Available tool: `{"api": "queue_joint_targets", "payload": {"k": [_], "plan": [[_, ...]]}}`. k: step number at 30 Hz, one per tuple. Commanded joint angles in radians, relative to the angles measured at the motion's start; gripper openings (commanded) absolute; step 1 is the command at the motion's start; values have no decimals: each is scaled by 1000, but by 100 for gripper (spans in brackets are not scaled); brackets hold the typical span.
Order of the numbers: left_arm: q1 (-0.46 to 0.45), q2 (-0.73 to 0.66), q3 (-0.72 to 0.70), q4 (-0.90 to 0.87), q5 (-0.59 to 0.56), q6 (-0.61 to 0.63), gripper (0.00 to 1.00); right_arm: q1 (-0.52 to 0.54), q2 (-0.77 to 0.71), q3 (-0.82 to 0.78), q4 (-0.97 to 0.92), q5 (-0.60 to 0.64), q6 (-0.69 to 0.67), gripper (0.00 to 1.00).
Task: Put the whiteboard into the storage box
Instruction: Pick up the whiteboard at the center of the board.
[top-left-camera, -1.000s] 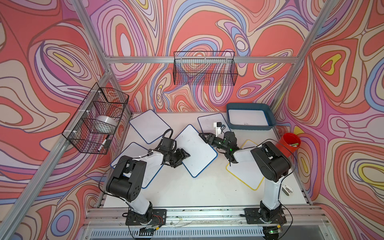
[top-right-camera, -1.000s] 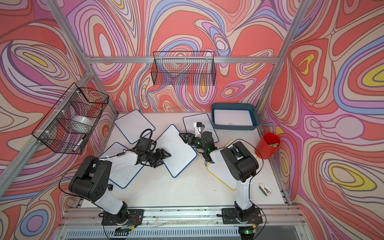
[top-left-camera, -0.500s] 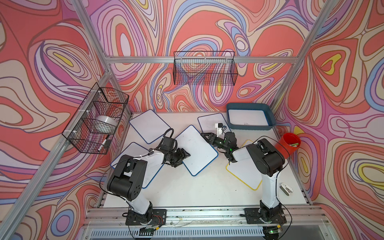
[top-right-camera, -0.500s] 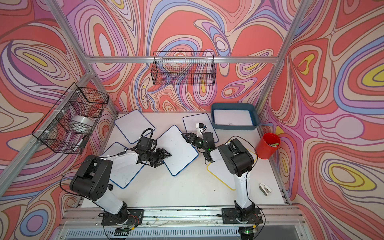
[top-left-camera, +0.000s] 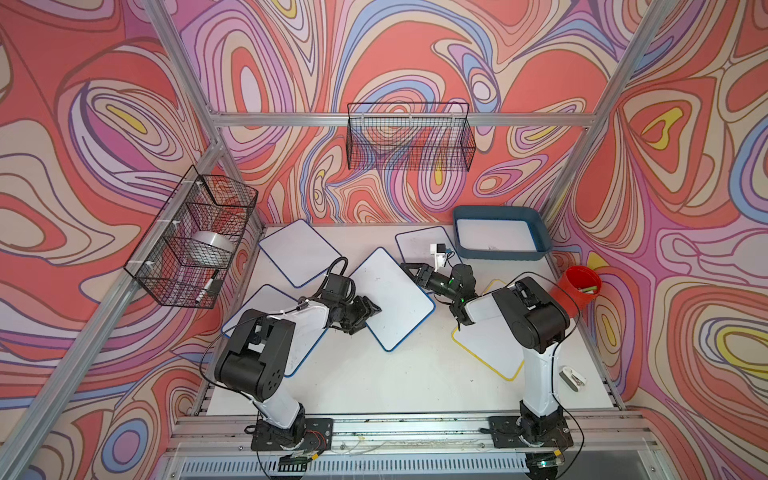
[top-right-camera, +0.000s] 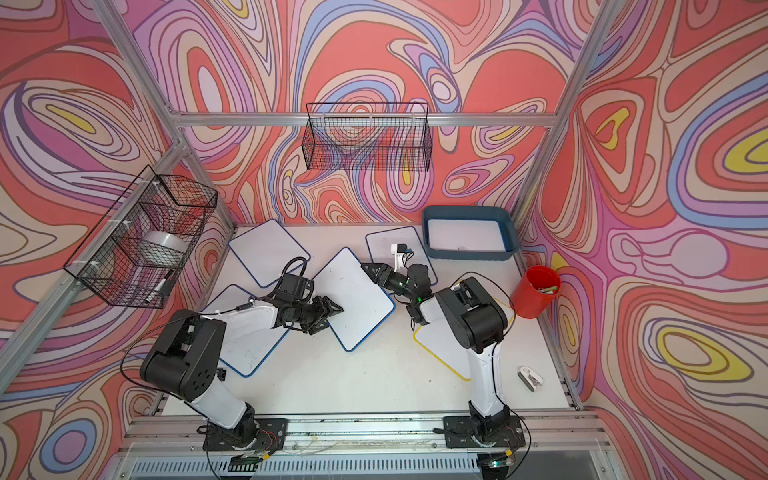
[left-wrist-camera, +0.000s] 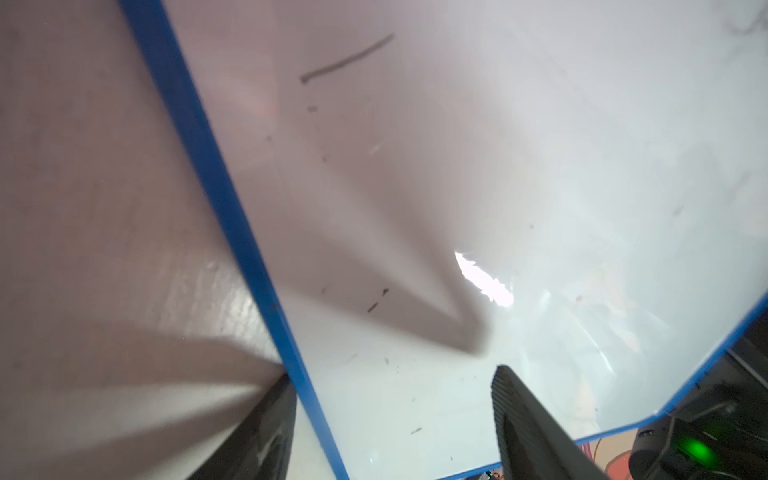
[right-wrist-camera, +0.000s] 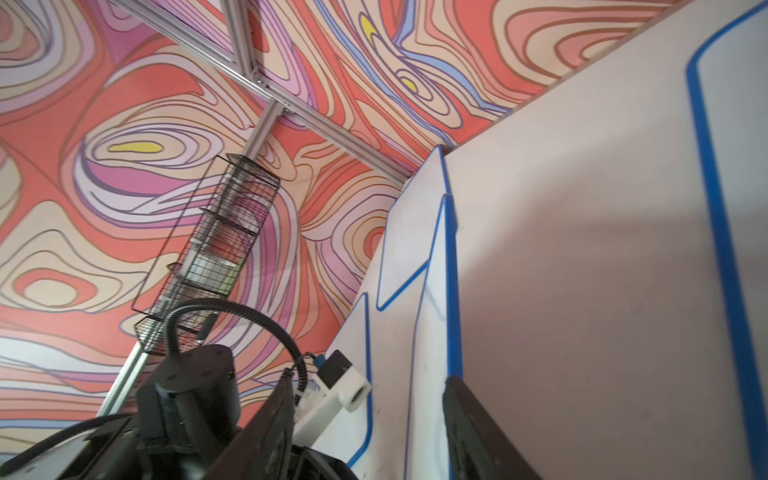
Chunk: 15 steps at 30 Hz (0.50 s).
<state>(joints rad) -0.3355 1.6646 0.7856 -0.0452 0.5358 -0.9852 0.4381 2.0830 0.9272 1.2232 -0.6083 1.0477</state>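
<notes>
The blue-framed whiteboard (top-left-camera: 390, 297) looks light, stiff and slick, best pinched by its rim; the left gripper (left-wrist-camera: 392, 374) at its 8 o'clock and the right gripper (top-left-camera: 409, 273) at 1 o'clock straddle that rim, jaws part-open, clamping nothing.

**Lighting and picture quality: bright overall, faults in the wrist views**

Both top views are sharp and evenly lit from overhead. The arms throw soft, short shadows on the table (top-left-camera: 374, 374). The left wrist view is in soft focus. It shows 1 hard white glare spot on the whiteboard (left-wrist-camera: 540, 166), with a dark wedge of shadow beside it, and the fingers (left-wrist-camera: 519, 415) are blurred. In the right wrist view the foreground is blurred and the far walls are sharper.
</notes>
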Motion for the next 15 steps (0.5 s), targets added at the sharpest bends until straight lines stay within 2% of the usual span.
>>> {"api": "queue_joint_targets", "payload": {"k": [1, 5, 11, 15], "plan": [[-94, 122, -14, 313, 90, -19, 70, 153, 114, -51, -30, -389, 187, 59], [-95, 120, -22, 321, 91, -23, 69, 153, 141, -48, 24, -395, 236, 59], [-95, 94, -19, 282, 73, -3, 69, 151, 134, -52, -3, -386, 222, 59], [-95, 93, -21, 297, 76, -11, 69, 146, 139, -57, 51, -387, 254, 59]]}}
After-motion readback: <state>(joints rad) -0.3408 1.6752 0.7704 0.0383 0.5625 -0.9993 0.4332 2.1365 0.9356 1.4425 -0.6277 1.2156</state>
